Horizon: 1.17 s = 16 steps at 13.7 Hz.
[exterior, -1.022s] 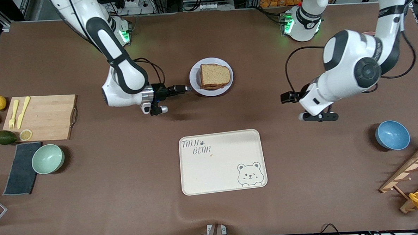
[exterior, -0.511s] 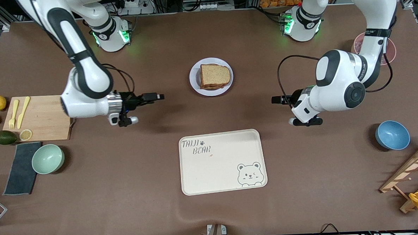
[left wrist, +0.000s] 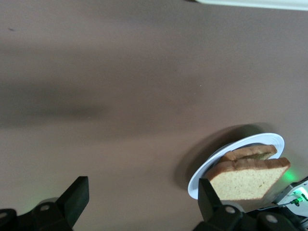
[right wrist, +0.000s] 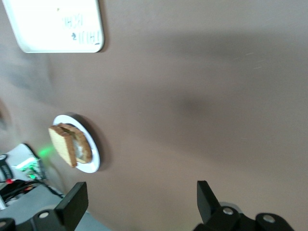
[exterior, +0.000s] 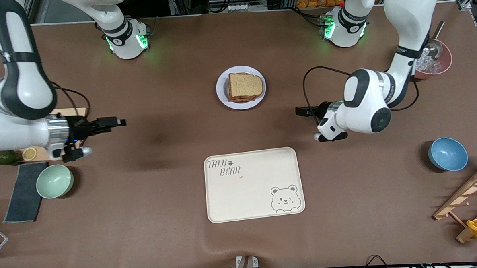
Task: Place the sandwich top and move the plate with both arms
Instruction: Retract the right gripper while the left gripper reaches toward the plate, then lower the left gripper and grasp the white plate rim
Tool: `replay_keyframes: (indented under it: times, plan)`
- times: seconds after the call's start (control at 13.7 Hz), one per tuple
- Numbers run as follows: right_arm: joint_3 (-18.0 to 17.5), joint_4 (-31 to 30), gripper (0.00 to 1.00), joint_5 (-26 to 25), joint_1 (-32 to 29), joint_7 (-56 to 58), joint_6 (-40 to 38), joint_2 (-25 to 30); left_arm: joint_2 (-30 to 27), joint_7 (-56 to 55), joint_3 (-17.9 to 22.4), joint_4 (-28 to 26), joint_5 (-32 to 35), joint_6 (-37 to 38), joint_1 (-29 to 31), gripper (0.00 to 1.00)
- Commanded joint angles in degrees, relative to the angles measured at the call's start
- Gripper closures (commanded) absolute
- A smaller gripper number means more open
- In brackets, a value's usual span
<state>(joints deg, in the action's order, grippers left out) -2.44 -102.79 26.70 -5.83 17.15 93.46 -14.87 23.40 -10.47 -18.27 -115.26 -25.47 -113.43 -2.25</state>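
Observation:
The sandwich top (exterior: 245,85), a plain brown bread slice, lies on the stacked sandwich on the lavender-white plate (exterior: 222,95) in the middle of the table. My right gripper (exterior: 117,122) is open and empty, over bare table between the cutting board and the plate. My left gripper (exterior: 300,111) is open and empty, over bare table toward the left arm's end from the plate. The left wrist view shows the left gripper (left wrist: 144,202), the plate (left wrist: 198,177) and the bread (left wrist: 248,179). The right wrist view shows the right gripper (right wrist: 140,202), the plate (right wrist: 94,161) and the sandwich (right wrist: 62,142).
A cream bear tray (exterior: 255,185) lies nearer the front camera than the plate. A cutting board (exterior: 81,112), avocado (exterior: 4,157), green bowl (exterior: 54,181) and dark cloth (exterior: 23,191) sit at the right arm's end. A blue bowl (exterior: 447,154) and wooden rack (exterior: 472,196) sit at the left arm's end.
My right gripper has drawn back from the plate's rim toward the cutting board. My left gripper has moved a little toward the plate. The sandwich and plate have not moved.

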Motion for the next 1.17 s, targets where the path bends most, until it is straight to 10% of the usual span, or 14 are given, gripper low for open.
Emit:
replay_keyframes:
  times: [0.0,0.51,1.1]
  plan:
    - [-1.1,8.6,0.0,-5.6,-2.2,-4.9,-6.4,-0.2,-0.5,-0.7,-0.2,-2.4,-2.8,-2.8,-2.0,0.0]
    - [-1.7,27.8,0.0,-22.5,-0.2,-18.4,-17.6,0.4,-0.3,-0.7,-0.2,-8.7,-6.1,-13.7,-8.5,0.0]
    - [-1.3,27.3,0.0,-24.1,0.0,-19.7,-20.3,14.2,3.1,-1.2,0.1,-11.6,-10.6,-19.5,-16.2,0.0]
